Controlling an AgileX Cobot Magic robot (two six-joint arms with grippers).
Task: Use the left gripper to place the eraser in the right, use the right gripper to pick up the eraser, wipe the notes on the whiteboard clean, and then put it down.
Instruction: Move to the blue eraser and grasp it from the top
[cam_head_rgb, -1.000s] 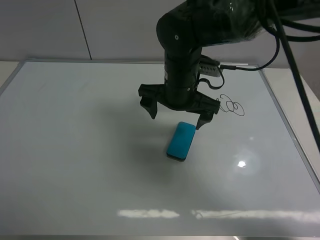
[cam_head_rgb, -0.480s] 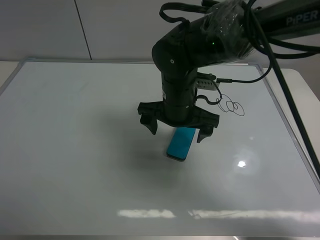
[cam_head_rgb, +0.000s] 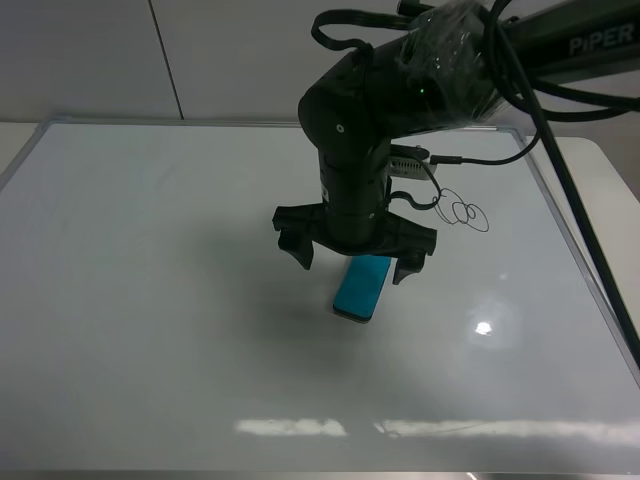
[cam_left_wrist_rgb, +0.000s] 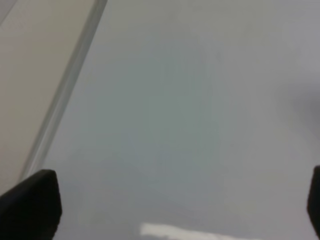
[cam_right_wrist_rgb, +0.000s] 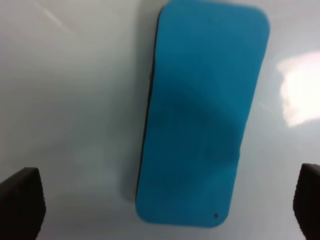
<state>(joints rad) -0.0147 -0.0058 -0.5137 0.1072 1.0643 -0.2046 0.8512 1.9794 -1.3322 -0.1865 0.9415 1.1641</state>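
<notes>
The teal-blue eraser (cam_head_rgb: 360, 288) lies flat on the whiteboard (cam_head_rgb: 150, 300), near its middle. My right gripper (cam_head_rgb: 356, 259) hangs open just above the eraser's far end, one finger on each side of it, not touching. The right wrist view shows the eraser (cam_right_wrist_rgb: 202, 115) between the two fingertips (cam_right_wrist_rgb: 20, 202), with wide gaps. The notes (cam_head_rgb: 462, 211), a small black scribble, sit on the board to the right of the gripper. My left gripper (cam_left_wrist_rgb: 175, 210) is open over bare board; it is out of the high view.
The board's silver frame (cam_head_rgb: 575, 250) runs along its right side, with the beige table beyond it. The left wrist view shows the frame's left edge (cam_left_wrist_rgb: 65, 95). Bright lamp reflections lie on the board near its front.
My right gripper has come down and slightly towards the front, from above and behind the eraser to astride its far end. The eraser has not moved.
</notes>
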